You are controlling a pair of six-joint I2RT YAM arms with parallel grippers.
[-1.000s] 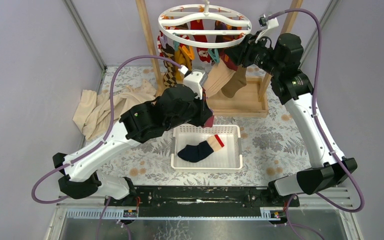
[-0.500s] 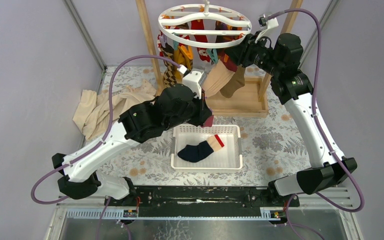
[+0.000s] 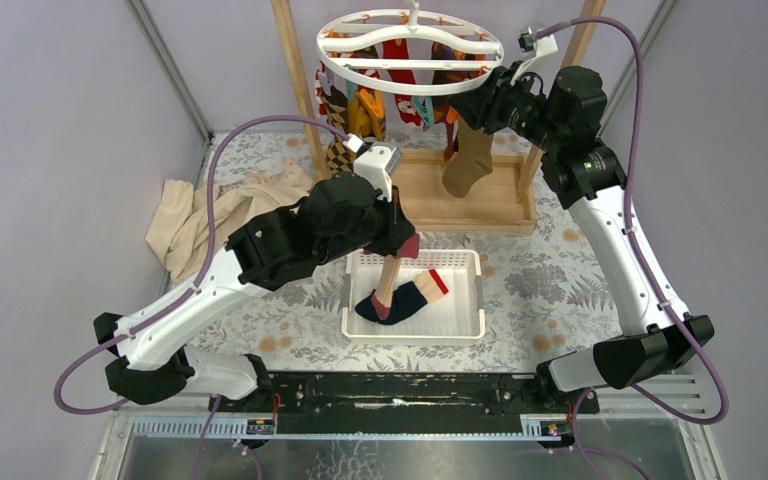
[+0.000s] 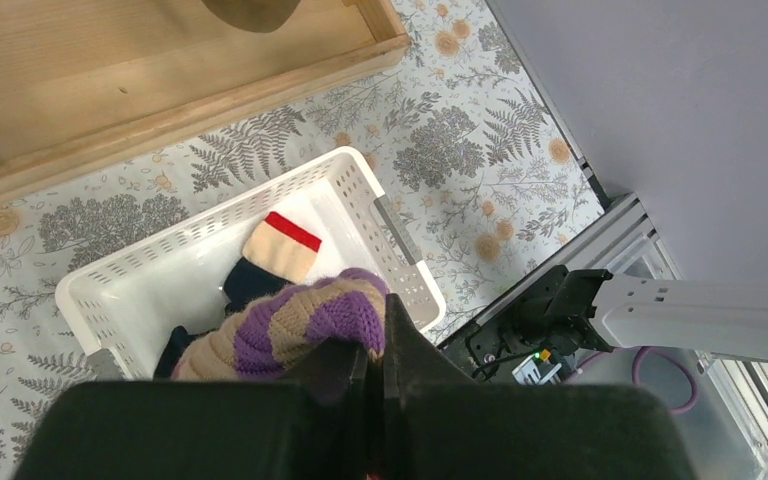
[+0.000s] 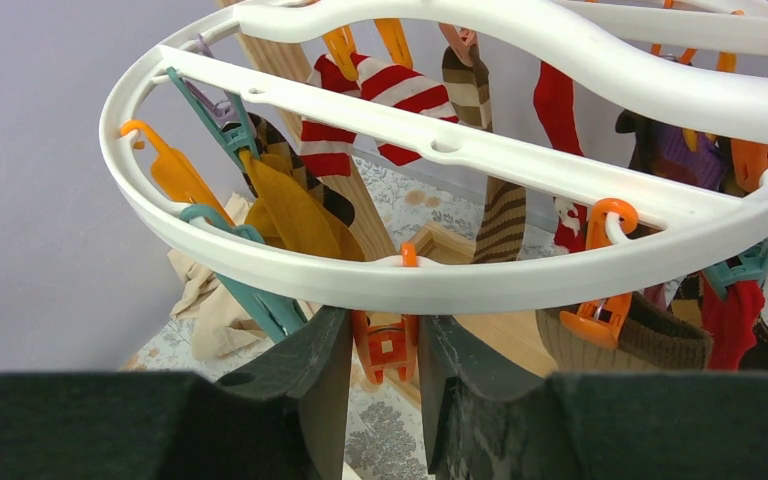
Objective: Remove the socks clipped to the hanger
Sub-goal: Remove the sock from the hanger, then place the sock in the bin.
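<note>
The white ring hanger (image 3: 410,63) hangs from the wooden rack with several socks clipped under it, among them red-and-white striped (image 5: 360,110), mustard (image 5: 295,215) and an olive-brown one (image 3: 465,165). My left gripper (image 3: 397,245) is shut on a purple-and-tan striped sock (image 4: 290,330), which dangles (image 3: 390,280) over the white basket (image 3: 412,335). A navy, beige and red sock (image 3: 420,292) lies in the basket. My right gripper (image 5: 385,330) sits under the ring's near rim (image 5: 520,275), shut on an empty orange clip (image 5: 387,352).
A large beige cloth (image 3: 210,210) lies crumpled at the back left. The rack's wooden base tray (image 3: 480,205) sits behind the basket, with upright posts (image 3: 295,80) on either side of the hanger. The floral mat (image 3: 560,280) covers the table.
The striped sock has come free of the hanger. My left gripper still holds it, and it now dangles over the basket. The right gripper stays at the clip.
</note>
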